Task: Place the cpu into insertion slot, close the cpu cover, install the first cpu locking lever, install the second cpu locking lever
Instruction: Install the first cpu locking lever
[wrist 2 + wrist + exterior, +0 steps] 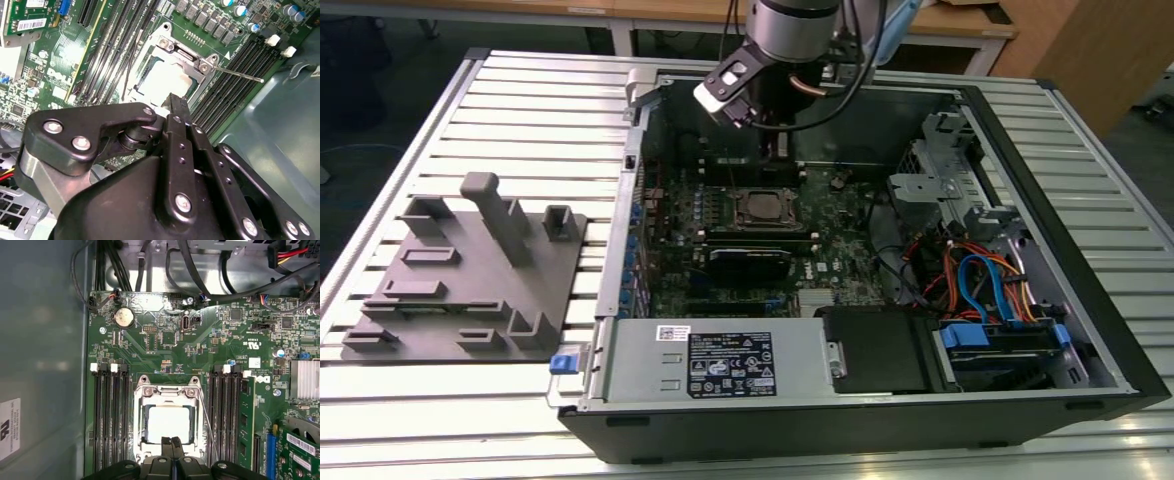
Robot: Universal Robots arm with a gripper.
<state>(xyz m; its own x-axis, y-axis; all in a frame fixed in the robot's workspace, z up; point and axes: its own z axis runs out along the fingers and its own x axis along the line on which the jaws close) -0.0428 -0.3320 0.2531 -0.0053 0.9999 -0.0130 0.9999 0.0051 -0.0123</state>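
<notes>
Black two-finger gripper (172, 442) sits over the socket edge, fingers pressed together, gripping nothing; likely a narrow tip for pushing. Below it, the flat silver-grey square cpu (169, 421) sits in the black-framed insertion slot (143, 426). The silvery metal cpu cover (167, 391) looks lowered around it. A thin steel wire lever (208, 426) angles off alongside, apparently unlatched. Green circuit board (165, 340) beyond.
</notes>
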